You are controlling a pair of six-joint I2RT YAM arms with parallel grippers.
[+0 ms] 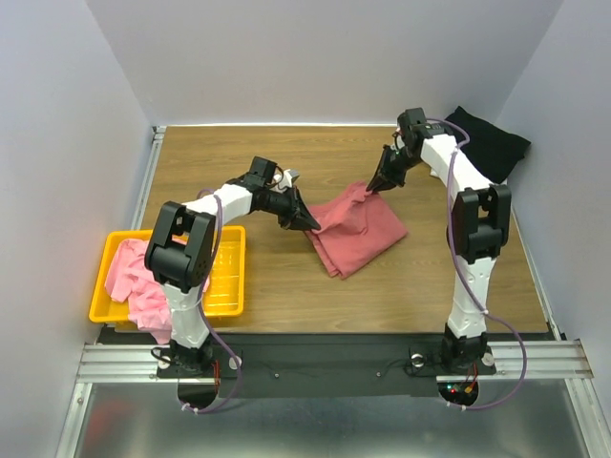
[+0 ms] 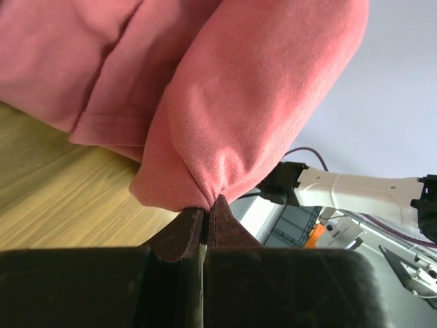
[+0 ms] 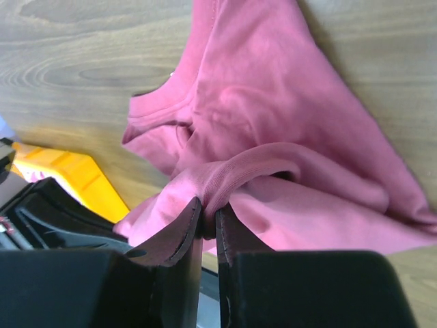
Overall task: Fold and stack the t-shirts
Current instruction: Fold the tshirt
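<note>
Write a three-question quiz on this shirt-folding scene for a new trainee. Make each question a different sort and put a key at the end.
1. True or false: the left hand and the right hand are each shut on the dusty-red t-shirt.
2. Where is the light pink t-shirt?
A. In the yellow basket
B. Spread flat at the middle of the table
C. Under the dusty-red t-shirt
3. Fill in the blank: the black t-shirt lies at the far ___ corner of the table.

Key: 1 true; 2 A; 3 right.
</note>
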